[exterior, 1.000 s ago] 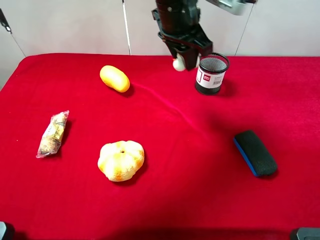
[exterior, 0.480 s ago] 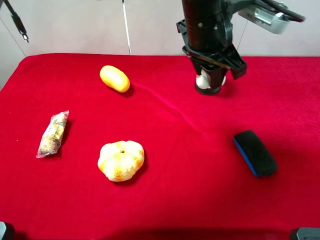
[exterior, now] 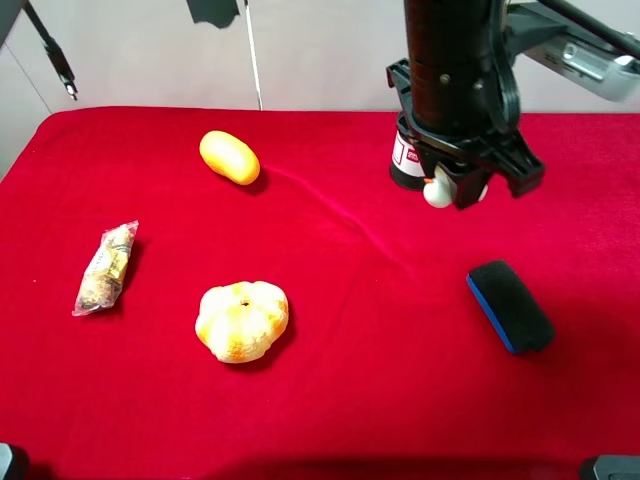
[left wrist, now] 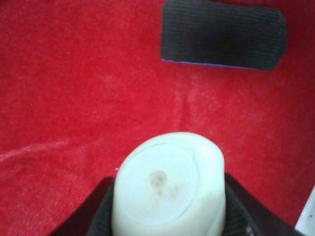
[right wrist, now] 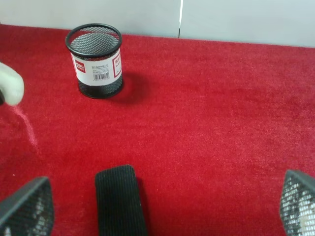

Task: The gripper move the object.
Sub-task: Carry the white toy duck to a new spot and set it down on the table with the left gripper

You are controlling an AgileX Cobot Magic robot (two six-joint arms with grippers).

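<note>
The object, a small glossy white mushroom-shaped piece (exterior: pixel 437 192), hangs in my left gripper (exterior: pixel 455 190), which has reached across to the right side above the red cloth. In the left wrist view the black jaws of the left gripper (left wrist: pixel 167 211) are shut on the object's white cap (left wrist: pixel 167 187). The object also shows at the edge of the right wrist view (right wrist: pixel 11 87). My right gripper (right wrist: pixel 165 196) is open and empty, with its mesh-padded fingers (right wrist: pixel 29 204) far apart low over the cloth. It does not show in the exterior view.
A black mesh pen cup (exterior: pixel 406 165) (right wrist: pixel 94 61) stands just behind the left gripper. A black-and-blue eraser (exterior: pixel 510 306) (left wrist: pixel 224 34) (right wrist: pixel 119 199) lies front right. A yellow oval fruit (exterior: pixel 229 157), an orange-white pumpkin (exterior: pixel 241 320) and a wrapped packet (exterior: pixel 105 267) lie on the left.
My left gripper has carried the object rightward and toward the front, from left of the pen cup, past it, to in front of it.
</note>
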